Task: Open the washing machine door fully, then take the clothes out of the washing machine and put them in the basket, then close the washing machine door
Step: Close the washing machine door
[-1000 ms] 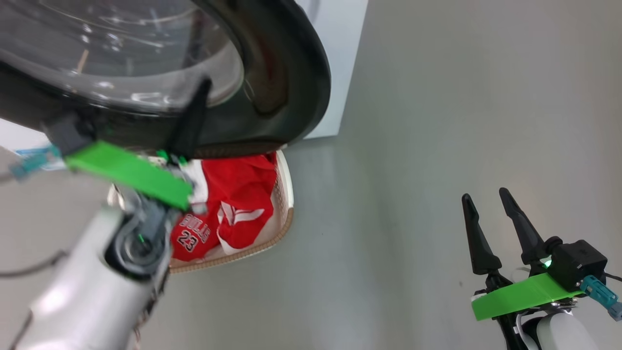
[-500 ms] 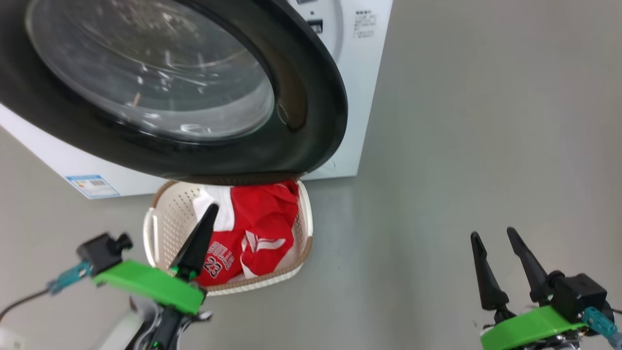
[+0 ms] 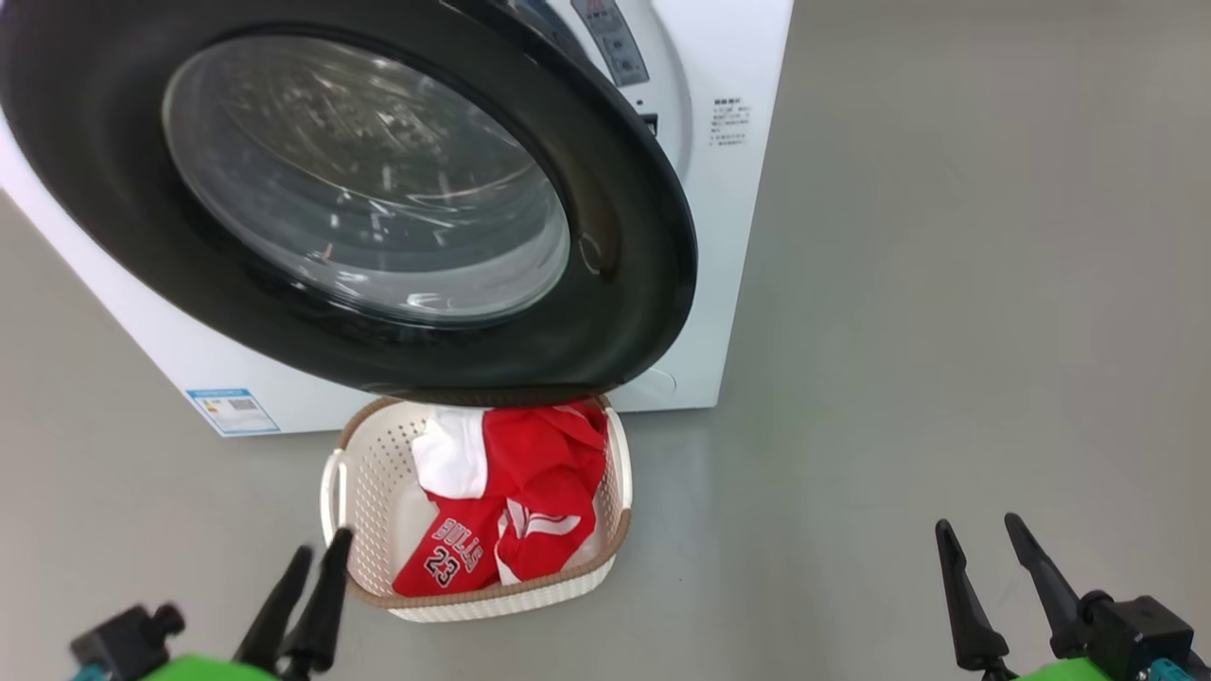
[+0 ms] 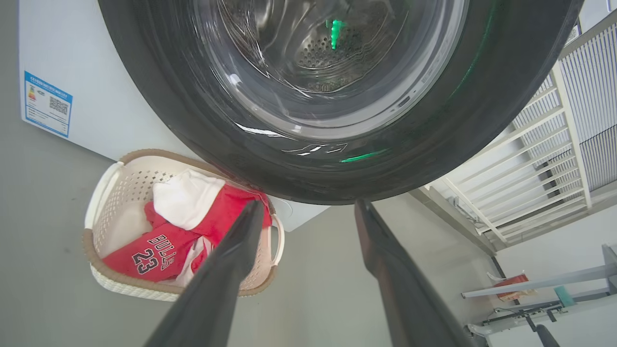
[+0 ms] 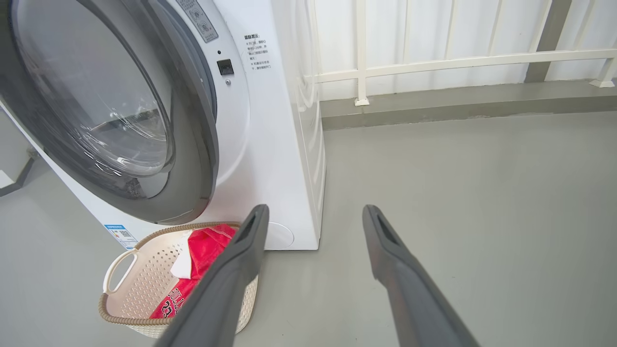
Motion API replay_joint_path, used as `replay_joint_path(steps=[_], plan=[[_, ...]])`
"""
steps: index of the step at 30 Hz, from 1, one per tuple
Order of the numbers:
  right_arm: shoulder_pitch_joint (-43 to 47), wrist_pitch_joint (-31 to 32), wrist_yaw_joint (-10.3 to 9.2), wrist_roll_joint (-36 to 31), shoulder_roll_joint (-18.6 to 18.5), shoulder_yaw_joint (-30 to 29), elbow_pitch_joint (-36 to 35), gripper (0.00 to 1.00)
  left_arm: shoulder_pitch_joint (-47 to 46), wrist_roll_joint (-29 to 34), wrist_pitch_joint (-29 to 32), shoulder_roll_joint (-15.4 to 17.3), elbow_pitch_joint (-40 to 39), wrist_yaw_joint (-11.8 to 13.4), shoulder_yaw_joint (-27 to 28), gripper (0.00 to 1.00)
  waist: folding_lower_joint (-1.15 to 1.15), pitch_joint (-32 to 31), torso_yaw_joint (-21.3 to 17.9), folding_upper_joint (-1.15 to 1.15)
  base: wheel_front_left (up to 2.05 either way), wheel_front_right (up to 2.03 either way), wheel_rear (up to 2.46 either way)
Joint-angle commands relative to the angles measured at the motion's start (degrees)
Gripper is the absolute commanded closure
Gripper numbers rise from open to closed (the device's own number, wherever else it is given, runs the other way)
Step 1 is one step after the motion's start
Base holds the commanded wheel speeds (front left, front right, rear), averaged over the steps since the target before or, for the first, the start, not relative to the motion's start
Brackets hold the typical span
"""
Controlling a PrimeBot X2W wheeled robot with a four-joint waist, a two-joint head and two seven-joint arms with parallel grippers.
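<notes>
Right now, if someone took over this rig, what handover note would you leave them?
Left gripper: open, empty, in front of the basket and higher than it.
Right gripper: open, empty, above the floor to the right.
Clothes: red garments lying in the basket, which stands on the floor under the lower edge of the washing machine door.
Door: open, swung out from the front of the washing machine.
Done: clothes are in the basket, door is still open.
Left: push the door shut.
</notes>
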Motion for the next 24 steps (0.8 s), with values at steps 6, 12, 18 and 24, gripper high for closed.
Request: replay_joint_path(steps=[6,12,18,24], plan=[[0.71,-0.37,0.42,-1.16,-0.7,0.54,-1.38,0.0,3.94,8.35,-0.68,0.87,-0.4,-0.32,8.23,0.0,0.0,-1.95,1.21,0.0,0.0,0.0,0.0],[1.22,-0.37,0.42,-1.46,-0.7,0.16,-1.47,0.0,7.69,27.36,-0.68,-1.38,-2.29,-0.32,15.32,0.0,0.0,-3.12,1.68,0.0,0.0,0.0,0.0],[1.43,-0.37,0.42,-1.57,-0.7,-0.31,-1.83,0.0,10.13,41.27,-0.68,-5.63,-5.97,-0.32,22.07,0.0,0.0,-3.57,1.72,0.0,0.0,0.0,0.0],[1.49,-0.37,0.42,-1.62,-0.7,-0.46,-2.43,0.0,12.15,52.07,-0.69,-10.33,-10.78,-0.32,27.24,0.0,0.0,-3.61,1.67,0.0,0.0,0.0,0.0]])
